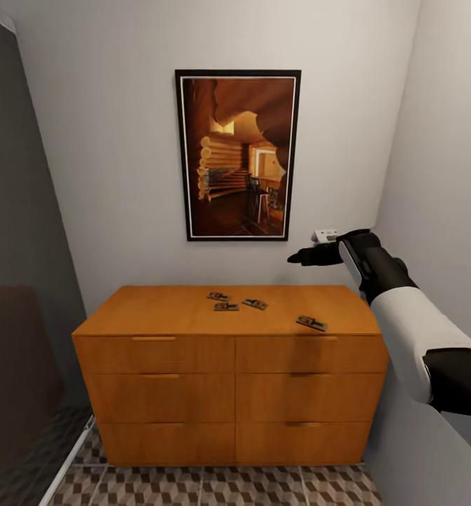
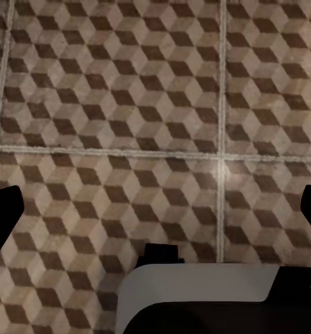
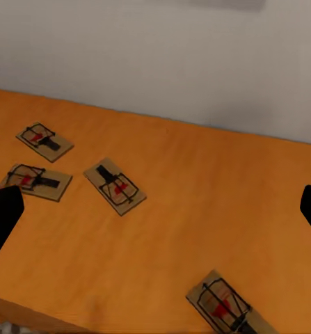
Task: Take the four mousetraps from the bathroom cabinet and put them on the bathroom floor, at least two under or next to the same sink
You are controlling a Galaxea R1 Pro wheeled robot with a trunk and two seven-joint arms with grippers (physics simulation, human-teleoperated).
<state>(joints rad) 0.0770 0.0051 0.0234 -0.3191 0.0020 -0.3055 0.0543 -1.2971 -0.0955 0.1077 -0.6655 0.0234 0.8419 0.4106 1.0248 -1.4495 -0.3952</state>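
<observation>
The right gripper [image 1: 307, 257] — black, on a white and black arm — hangs in the air above the right end of the wide orange-brown wooden cabinet [image 1: 193, 365], touching nothing. In the right wrist view its two dark fingertips [image 3: 2, 216] sit at opposite edges of the picture, so the fingers are spread wide with nothing between them.

Four small flat brown wooden mousetraps with dark wire and a red spot lie on the cabinet's flat top. Three are grouped near the middle toward the wall: one [image 3: 44, 141] nearest the wall, one [image 3: 35, 181] just in front of it, one [image 3: 115, 186] beside these. None of the three touch. The fourth mousetrap [image 3: 228, 311] lies well apart, near the front edge at the right.

A dark-framed picture of a log interior [image 1: 237, 154] hangs on the grey wall above the cabinet.

The left gripper [image 2: 155, 209] — fingertips likewise far apart, empty — looks down over the bathroom floor of cube-patterned brown, beige and white tiles [image 2: 113, 90].
</observation>
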